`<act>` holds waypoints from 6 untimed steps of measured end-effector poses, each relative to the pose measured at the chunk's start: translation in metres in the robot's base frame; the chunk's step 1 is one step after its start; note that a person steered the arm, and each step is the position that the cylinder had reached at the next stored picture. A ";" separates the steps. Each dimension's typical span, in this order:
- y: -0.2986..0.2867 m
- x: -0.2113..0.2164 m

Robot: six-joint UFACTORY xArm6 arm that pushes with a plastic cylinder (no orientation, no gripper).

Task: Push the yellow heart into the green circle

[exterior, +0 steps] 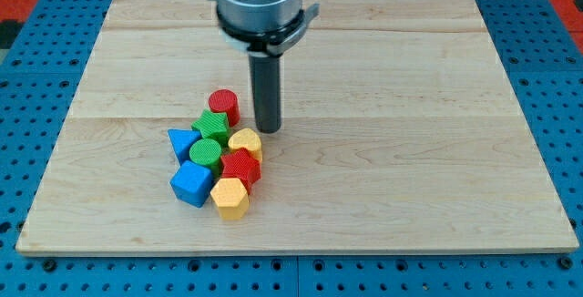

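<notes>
The yellow heart [245,141] lies in a tight cluster of blocks left of the board's middle. The green circle [207,153] sits just to its left, close to or touching it. My tip [268,129] stands just above and to the right of the yellow heart, very near its upper right edge; whether it touches is unclear.
The cluster also holds a red cylinder [223,106], a green star [212,125], a blue triangle [182,141], a red block [240,167], a blue cube [191,183] and a yellow hexagon [230,197]. The wooden board [410,151] lies on a blue pegboard.
</notes>
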State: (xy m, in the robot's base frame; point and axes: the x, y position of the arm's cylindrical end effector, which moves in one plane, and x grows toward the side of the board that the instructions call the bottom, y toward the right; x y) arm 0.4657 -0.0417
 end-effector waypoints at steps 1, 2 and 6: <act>0.003 0.008; -0.017 0.029; -0.014 -0.058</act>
